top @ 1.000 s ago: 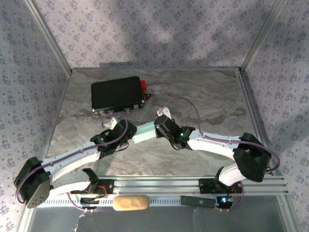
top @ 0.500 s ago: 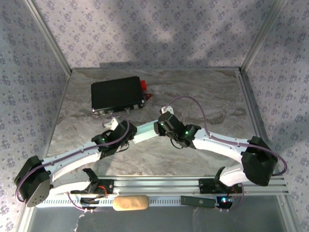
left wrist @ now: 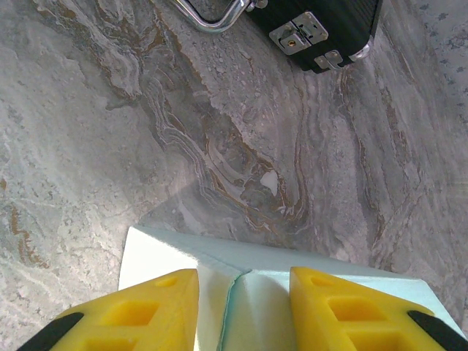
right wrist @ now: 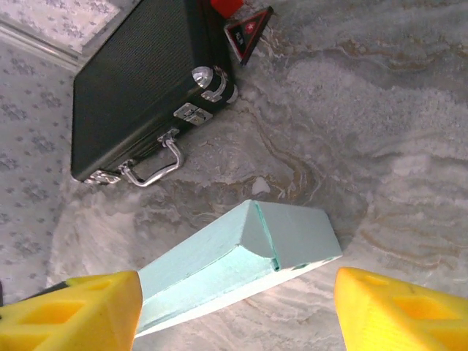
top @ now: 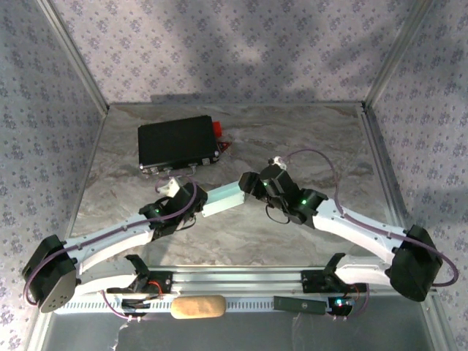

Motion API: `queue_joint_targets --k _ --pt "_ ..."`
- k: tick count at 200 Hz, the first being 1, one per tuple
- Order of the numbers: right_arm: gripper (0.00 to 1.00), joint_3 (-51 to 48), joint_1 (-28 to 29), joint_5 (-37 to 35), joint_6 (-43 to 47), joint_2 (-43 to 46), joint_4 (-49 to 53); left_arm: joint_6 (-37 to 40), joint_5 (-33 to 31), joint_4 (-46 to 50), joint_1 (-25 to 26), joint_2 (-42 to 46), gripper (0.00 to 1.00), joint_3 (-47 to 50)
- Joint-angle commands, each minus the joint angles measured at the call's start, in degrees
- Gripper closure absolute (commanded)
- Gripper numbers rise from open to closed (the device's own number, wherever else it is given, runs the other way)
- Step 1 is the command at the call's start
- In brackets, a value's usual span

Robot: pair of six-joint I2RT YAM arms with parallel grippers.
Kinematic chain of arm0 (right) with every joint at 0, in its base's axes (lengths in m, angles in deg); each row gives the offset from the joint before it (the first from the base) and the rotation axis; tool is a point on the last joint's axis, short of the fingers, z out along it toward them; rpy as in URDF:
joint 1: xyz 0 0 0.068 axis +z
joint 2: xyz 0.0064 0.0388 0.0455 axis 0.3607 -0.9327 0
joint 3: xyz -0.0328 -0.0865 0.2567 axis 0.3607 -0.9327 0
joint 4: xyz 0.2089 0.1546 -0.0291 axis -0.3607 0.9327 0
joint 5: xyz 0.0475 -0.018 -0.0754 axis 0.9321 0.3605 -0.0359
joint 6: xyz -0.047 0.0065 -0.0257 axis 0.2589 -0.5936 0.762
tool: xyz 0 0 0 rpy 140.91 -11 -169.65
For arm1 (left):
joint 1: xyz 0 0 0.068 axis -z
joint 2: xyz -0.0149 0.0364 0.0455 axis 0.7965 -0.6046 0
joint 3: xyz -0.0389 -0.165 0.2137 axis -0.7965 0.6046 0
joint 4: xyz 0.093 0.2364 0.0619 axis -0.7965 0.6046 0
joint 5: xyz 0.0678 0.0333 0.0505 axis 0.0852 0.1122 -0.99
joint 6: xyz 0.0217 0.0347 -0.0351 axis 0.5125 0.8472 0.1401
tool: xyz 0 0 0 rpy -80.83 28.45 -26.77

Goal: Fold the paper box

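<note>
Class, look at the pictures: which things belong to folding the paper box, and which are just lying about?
Belongs to the job:
- paper box, gripped by the left hand
- right hand, open at the box's free end

Just lying about:
- black case with latches and a handle
- small red-and-black triangle beside the case
- tan oblong pad at the near edge

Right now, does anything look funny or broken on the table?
Only the paper box, held in the left claw: its free end is not closed flat. The flaps meet at a slanted seam with a thin gap. The black case lies askew at the back left but looks undamaged.
</note>
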Motion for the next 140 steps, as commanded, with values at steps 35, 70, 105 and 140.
queue_joint_targets --k 35,70,105,140 --pt "0.28 -3.12 -3.84 17.37 -19.52 -7.08 -11.98 0.29 -0.03 7.95 0.88 -1.02 0.63 0.09" --pt "0.31 -5.59 -4.14 18.42 -23.36 -9.53 -16.17 0.41 -0.11 8.3 0.99 -0.68 0.64 0.09" --pt "0.36 -7.87 -5.75 17.47 -23.73 -9.18 -17.59 0.49 -0.21 8.22 1.03 -0.4 0.64 0.16" --pt "0.5 -8.57 -7.96 21.62 -24.09 -12.63 -22.96 0.64 -0.11 7.82 0.98 -0.89 0.64 0.1"
